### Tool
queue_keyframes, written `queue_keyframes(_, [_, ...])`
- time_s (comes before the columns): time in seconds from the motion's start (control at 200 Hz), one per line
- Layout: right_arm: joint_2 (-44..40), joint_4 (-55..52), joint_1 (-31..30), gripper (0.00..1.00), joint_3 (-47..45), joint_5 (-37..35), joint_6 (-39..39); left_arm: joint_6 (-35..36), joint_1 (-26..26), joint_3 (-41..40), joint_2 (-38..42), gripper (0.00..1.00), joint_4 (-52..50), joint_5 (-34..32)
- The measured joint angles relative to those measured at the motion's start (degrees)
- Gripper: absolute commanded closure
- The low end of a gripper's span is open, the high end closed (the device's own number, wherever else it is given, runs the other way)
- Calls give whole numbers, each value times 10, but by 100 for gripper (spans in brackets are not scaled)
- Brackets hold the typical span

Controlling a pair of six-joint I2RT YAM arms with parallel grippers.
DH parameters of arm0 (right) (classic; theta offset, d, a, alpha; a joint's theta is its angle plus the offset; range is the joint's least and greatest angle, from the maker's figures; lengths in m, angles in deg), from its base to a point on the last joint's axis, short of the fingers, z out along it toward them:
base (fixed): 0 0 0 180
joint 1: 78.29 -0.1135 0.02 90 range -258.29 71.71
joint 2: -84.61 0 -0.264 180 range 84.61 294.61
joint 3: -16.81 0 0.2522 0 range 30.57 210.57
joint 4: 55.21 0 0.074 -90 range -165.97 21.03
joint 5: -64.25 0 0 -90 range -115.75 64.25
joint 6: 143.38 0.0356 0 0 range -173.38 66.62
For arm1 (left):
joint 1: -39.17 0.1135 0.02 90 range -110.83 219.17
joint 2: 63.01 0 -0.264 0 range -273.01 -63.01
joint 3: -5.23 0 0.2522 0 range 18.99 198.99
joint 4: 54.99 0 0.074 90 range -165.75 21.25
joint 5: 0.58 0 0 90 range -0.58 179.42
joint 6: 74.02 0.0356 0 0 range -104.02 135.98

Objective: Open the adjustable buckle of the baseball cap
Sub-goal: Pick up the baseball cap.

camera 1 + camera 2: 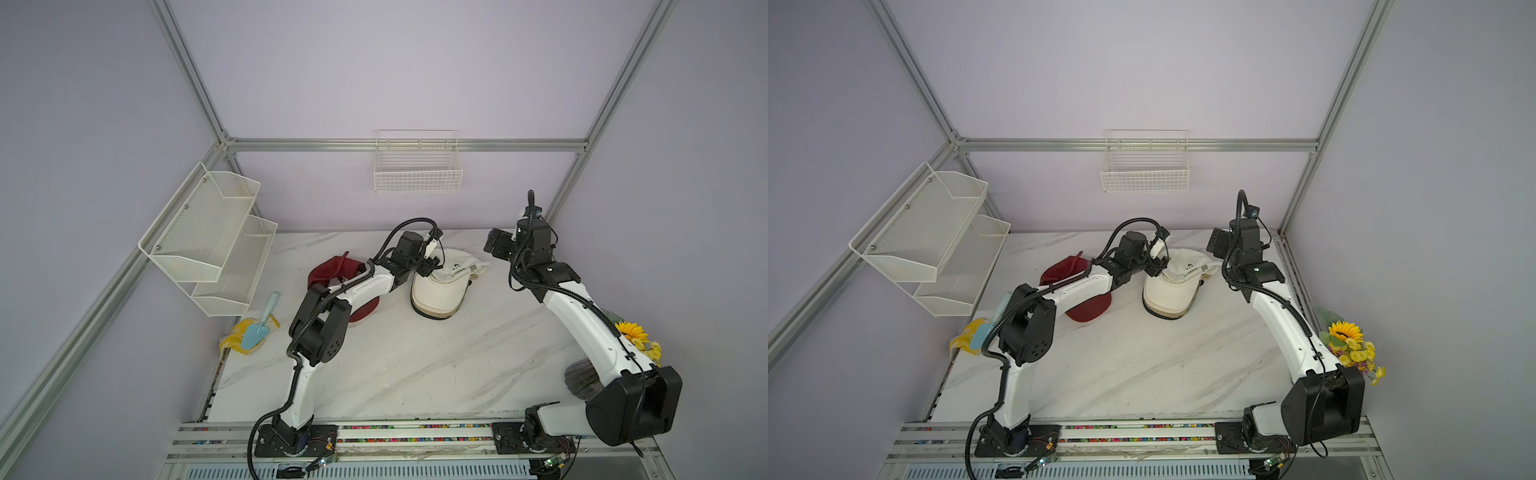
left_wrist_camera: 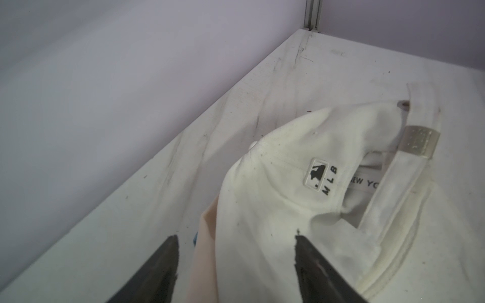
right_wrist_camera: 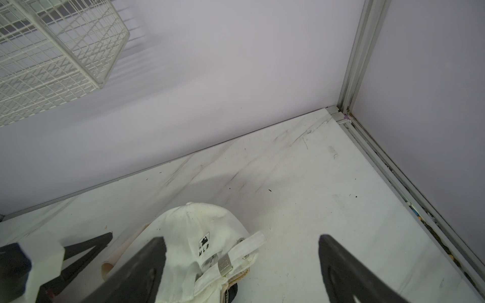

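Workpiece position: the white baseball cap (image 1: 436,291) lies at the far middle of the marble table (image 1: 415,374), with its brim toward my bases and its rear opening toward my right arm. The metal buckle (image 2: 419,144) sits on the rear strap (image 2: 385,194), and the strap's free end projects past it.

My left gripper (image 2: 236,237): the jaws are part-spread, straddling the crown's edge on the side away from the buckle. One finger (image 2: 309,262) overlaps the fabric. The other finger (image 2: 168,262) stands clear of it, over the table.

My right gripper (image 3: 241,237): the jaws are spread wide and hold nothing. It is raised high above the table, well clear of the strap end.

A red cap (image 1: 332,266) lies behind my left forearm, apart from the white one.
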Motion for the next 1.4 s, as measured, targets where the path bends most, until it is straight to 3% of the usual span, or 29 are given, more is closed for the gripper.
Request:
queue_keyframes(0.25, [-14,1,5,7,0,2,0,9,1,0,-5,85,-20,15])
queue_keyframes(0.3, [-14,1,5,7,0,4,0,11,2,0,-5,100,-21,16])
queue_keyframes(0.73, [-25,1,6,7,-5,15,7,6,3,0,26,100,-45,24])
queue_keyframes(1.15, [-19,3,6,4,-9,50,4,-13,3,-32,159,100,-76,-1])
queue_keyframes(1.4, [-16,22,-14,3,-46,91,-50,-32,15,-35,234,100,-148,-36])
